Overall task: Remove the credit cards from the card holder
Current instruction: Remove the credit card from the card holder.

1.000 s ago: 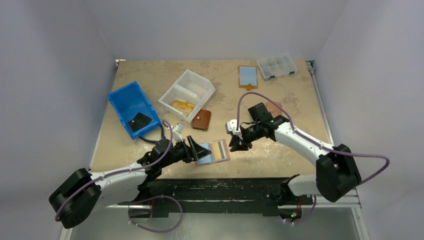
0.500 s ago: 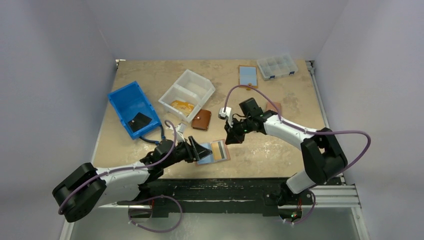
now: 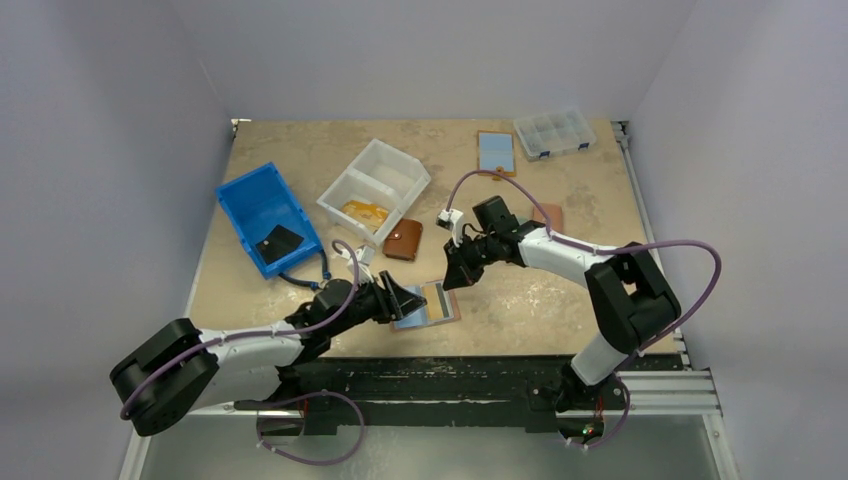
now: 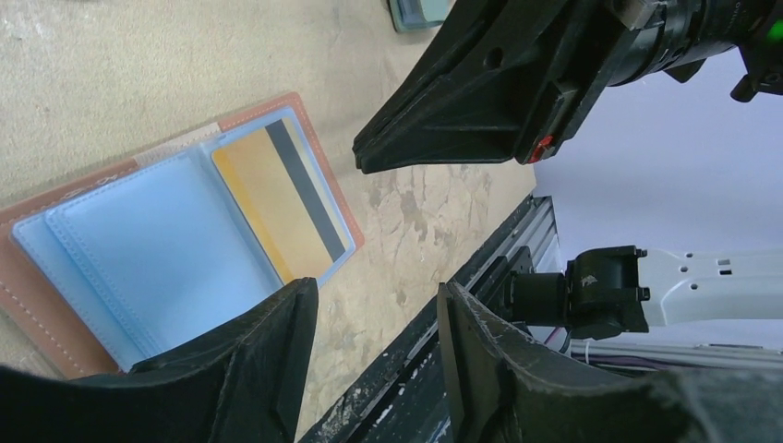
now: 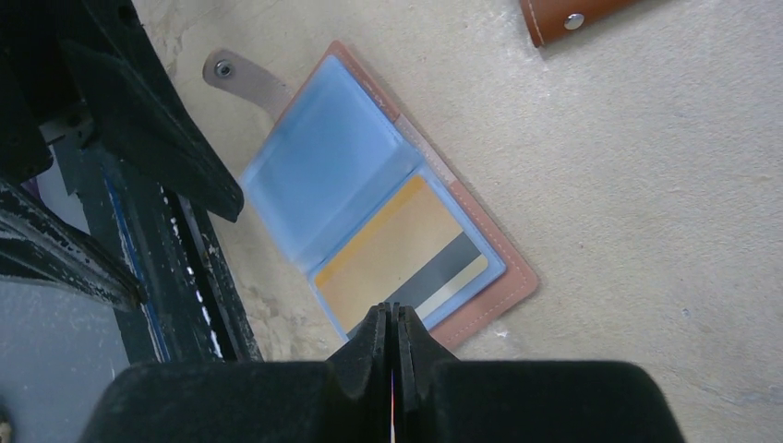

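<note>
Card holder (image 5: 388,221), leather, blue plastic sleeves (image 5: 319,175), left claw (image 4: 377,291) apart, right claw (image 5: 391,309) together

place: probably a robot lab | seen: bare white enclosure walls (image 3: 440,50), aluminium mounting rail (image 3: 685,388)

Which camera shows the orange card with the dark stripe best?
The left wrist view: the whole orange card shows sharply inside the open card holder. The right wrist view shows it too, but the shut right gripper covers its near edge. From the top it is tiny.
</note>
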Robot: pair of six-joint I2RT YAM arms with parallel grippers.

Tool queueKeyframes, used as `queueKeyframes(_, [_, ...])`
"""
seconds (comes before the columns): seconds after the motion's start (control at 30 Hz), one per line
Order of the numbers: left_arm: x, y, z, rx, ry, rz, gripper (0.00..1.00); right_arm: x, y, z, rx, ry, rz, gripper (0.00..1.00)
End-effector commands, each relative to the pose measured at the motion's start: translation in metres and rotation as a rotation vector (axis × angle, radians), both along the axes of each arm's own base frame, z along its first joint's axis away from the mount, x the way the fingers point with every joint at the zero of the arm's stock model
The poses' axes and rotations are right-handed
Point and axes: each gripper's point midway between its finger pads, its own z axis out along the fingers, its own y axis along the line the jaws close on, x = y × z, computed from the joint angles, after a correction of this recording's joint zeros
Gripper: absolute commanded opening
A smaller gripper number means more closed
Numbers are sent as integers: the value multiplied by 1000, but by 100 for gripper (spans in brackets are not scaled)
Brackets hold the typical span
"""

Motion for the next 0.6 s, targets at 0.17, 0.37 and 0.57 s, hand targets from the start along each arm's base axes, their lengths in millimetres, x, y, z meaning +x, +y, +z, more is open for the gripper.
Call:
queueKeyframes(0.17, [13, -11, 15, -3, -78, 29, 52, 23, 7, 11, 2, -39, -100, 0])
queueKeyframes(0.37, [17, -17, 11, 18, -77, 40, 48, 28, 0, 0, -54, -35, -148, 0])
queueKeyframes(0.57, [22, -19, 1, 52, -55, 68, 43, 28, -3, -8, -80, -16, -154, 0])
